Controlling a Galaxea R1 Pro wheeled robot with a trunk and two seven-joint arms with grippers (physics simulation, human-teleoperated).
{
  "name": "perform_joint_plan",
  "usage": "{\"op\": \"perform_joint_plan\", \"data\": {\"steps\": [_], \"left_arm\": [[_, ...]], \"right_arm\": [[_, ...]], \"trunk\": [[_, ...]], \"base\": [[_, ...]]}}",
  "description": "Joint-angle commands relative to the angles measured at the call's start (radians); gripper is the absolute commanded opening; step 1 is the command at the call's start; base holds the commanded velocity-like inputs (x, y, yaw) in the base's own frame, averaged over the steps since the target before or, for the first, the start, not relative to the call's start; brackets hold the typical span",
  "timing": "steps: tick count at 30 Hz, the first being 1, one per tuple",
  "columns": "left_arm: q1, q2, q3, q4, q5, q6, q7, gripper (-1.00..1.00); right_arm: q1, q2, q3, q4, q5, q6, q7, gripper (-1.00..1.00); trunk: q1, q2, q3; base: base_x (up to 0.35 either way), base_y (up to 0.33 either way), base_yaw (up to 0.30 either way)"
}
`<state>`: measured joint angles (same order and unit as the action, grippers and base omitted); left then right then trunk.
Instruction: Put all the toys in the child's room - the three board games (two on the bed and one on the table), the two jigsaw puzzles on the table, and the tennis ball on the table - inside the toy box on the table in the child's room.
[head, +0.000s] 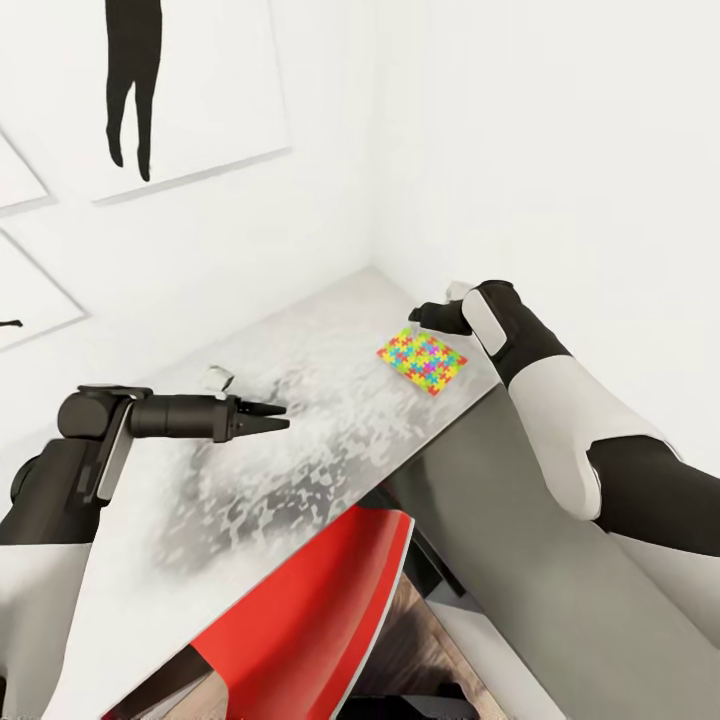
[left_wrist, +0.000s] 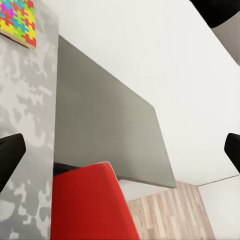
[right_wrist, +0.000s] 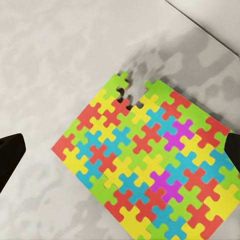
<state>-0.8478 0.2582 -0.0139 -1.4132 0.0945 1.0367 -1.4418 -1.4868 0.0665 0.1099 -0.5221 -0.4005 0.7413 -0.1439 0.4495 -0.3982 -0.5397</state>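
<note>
We're looking down on the light-grey desk (head: 330, 400), tucked into the white corner of the room, and one jigsaw puzzle (head: 422, 360) lies flat on it near the far edge, a thin slab of yellow, red, green and blue pieces. Our right pincer (head: 428, 316) hovers right above the puzzle's far corner; from the right wrist view the puzzle (right_wrist: 150, 160) sits between the two dark fingertips (right_wrist: 9, 152), which stand wide apart and grip nothing. One piece-shaped notch shows in the puzzle's edge there. Over on the other side, our left pincer (head: 268, 417) reaches out level above the mottled desk top, well apart from the puzzle, its tips close together in the head view, yet the left wrist view shows the fingertips (left_wrist: 10, 152) spread to either side with nothing between them. Below the desk edge a red chair (head: 300, 620) is pushed in, and the lower dark-grey section (head: 520, 560) runs off beside it over the wood-plank floor (left_wrist: 172, 215). Black silhouette pictures (head: 150, 90) hang on the wall.
</note>
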Motion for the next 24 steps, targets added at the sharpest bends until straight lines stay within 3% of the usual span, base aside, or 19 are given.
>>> {"op": "perform_joint_plan", "data": {"steps": [1,24], "left_arm": [[-0.004,0.001,-0.002,-0.001,0.004,0.011,0.0,1.0],[-0.029,0.004,-0.003,-0.005,0.002,0.011,-0.001,1.0]], "right_arm": [[-0.001,-0.001,0.005,-0.001,-0.011,0.003,-0.009,1.0],[-0.042,-0.002,0.005,-0.001,-0.011,0.0,-0.011,1.0]], "trunk": [[0.0,-0.002,-0.003],[0.0,-0.002,-0.041]], "base": [[0.0,0.0,0.0],[0.0,0.0,0.0]]}}
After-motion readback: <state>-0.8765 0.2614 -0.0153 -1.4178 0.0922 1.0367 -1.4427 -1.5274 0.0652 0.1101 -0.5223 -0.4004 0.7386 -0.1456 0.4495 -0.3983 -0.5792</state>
